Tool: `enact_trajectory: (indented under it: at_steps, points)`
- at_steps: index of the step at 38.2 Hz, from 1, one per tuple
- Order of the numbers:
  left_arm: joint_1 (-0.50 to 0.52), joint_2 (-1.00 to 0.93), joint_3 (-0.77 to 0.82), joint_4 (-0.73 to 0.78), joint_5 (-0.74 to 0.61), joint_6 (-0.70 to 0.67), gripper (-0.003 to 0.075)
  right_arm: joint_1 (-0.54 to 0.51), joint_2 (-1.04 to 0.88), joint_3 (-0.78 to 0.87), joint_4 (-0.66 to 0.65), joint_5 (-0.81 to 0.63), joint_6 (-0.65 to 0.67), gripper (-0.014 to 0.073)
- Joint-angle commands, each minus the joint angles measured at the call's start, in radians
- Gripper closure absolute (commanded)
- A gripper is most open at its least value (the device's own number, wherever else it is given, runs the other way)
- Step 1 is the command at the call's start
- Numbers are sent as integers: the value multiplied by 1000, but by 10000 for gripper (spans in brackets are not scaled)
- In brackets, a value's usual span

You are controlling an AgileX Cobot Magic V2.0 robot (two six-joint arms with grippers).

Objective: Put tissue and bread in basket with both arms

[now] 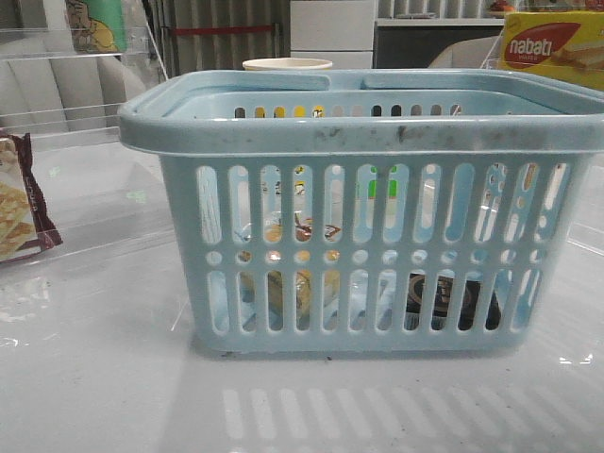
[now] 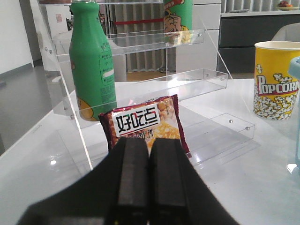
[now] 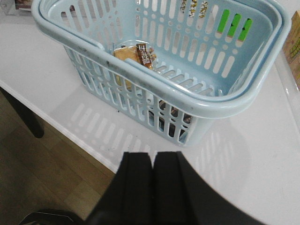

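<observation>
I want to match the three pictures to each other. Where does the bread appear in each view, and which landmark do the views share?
Front view: the bread shows through the slots of the basket, in its left half.
Left wrist view: the bread is not in it; only a sliver of the basket shows at the picture's edge.
Right wrist view: the bread lies on the floor of the basket.
Shared landmark: the light blue basket.
</observation>
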Motion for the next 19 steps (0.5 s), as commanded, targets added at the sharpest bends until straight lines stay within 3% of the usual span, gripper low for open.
enact_trajectory:
  at_steps: [1,19]
  points:
    - [-4,-18,-2,7,-114,-2,625,0,5,-26,6,-69,-10,538]
    - [-55,-18,-2,7,-112,-2,625,0,5,-26,6,-69,-10,538]
